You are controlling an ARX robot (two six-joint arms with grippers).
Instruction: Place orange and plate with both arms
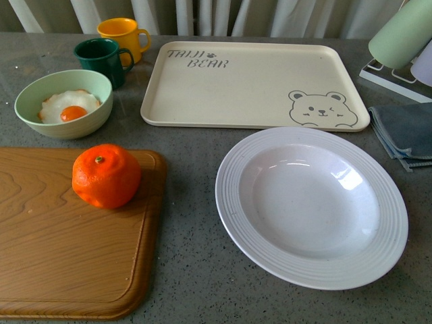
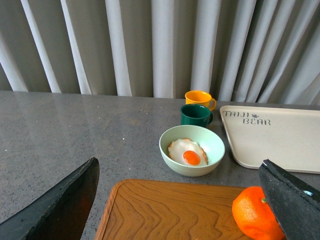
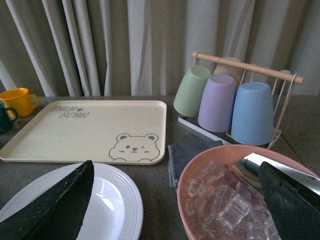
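Orange (image 1: 106,175) was seen centre-left of the front view, on the wooden board (image 1: 61,256). Plate (image 1: 233,202) was set lower right on the tabletop (image 1: 189,270). Green bowl (image 1: 64,121), upper left, was filled w/ a fried egg (image 1: 67,106). Pink bowl (image 3: 200,170) was filled w/ ice cubes (image 3: 225,210). L pincer (image 2: 179,170) and R pincer (image 3: 176,172) were spread wide.

Left gripper (image 2: 179,165): dark fingers (image 2: 65,205) spread wide apart, gap between them empty; only the finger ends show in the left wrist view. Right gripper (image 3: 175,165): fingers (image 3: 295,200) likewise spread wide, gripping nothing; tips level with each other. Neither arm appears in the front view.
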